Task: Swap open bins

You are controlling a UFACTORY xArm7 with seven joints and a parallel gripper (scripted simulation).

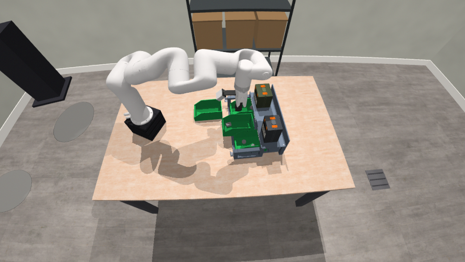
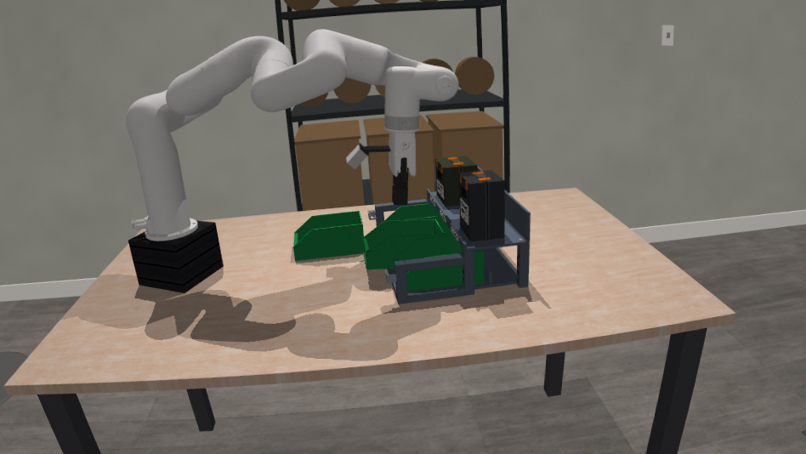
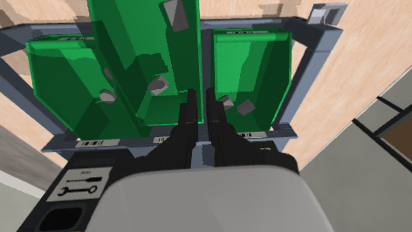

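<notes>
The empty green bin (image 1: 208, 110) (image 2: 330, 239) stands on its base on the table, in front of the shelf. The green bin with grey parts (image 1: 239, 122) (image 2: 394, 243) (image 3: 131, 48) is at the middle place. It sits higher than its neighbours, a little skewed, and its front sticks out past the lip, above the table. How its base rests is hidden. My gripper (image 1: 238, 109) (image 2: 400, 201) (image 3: 201, 99) is nearly closed, with a narrow empty gap, above the line between this bin and the neighbour on the wrist view's right. The bin's side wall shows below the gap.
Neighbour bins with parts (image 1: 247, 137) (image 3: 236, 58) stand on both sides in the grey-blue shelf (image 1: 247, 151) (image 2: 431, 260) (image 3: 301, 71). Behind them, an olive box (image 1: 263, 99) (image 2: 448, 190) and a dark box (image 1: 272, 131) (image 2: 482, 211) (image 3: 100, 160) stand on the upper board.
</notes>
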